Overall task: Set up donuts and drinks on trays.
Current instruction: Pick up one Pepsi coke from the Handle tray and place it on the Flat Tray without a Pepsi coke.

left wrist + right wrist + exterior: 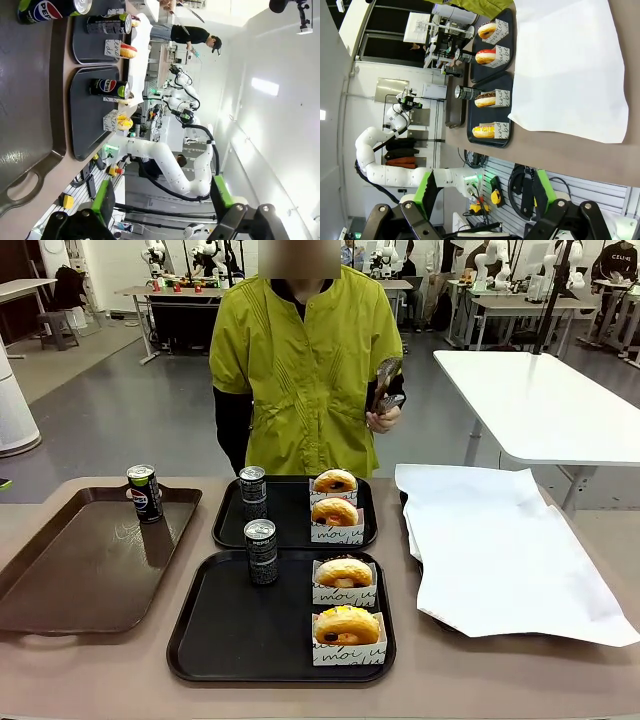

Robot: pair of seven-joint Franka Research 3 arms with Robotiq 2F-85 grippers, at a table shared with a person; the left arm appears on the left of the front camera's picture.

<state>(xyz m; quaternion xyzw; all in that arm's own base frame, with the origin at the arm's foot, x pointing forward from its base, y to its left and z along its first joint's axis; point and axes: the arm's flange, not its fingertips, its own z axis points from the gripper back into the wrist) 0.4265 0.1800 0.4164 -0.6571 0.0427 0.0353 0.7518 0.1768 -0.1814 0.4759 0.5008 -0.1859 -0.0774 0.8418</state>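
Straight ahead, a tan table (80, 680) runs across the room, with a person in a yellow-green top (305, 370) standing at its far side, one hand (385, 418) raised at chest height and gripping metal tongs (383, 380). On the right side of the table a large white paper sheet (500, 545) lies spread out, covering what is under it. To the left sits a long glossy brown tray (70, 580), and one black drink can (145, 493) stands upright in its far right corner. Between the two, in the middle, lie two matte black trays, one behind the other. The near tray (240, 630) carries an upright can (262, 552) at its far edge and two golden donuts (346, 610) in lettered white sleeves down its right side. The far tray (290, 515) carries another upright can (253, 491) at its left and two more sleeved donuts (335, 498) to its right. In the left wrist view, the left gripper (162, 200) hangs clear of the table, its green-padded fingers (104, 200) spread wide with nothing between them. In the right wrist view, the right gripper (482, 197) likewise has its fingers (542, 192) spread apart and empty, off the table's near edge.
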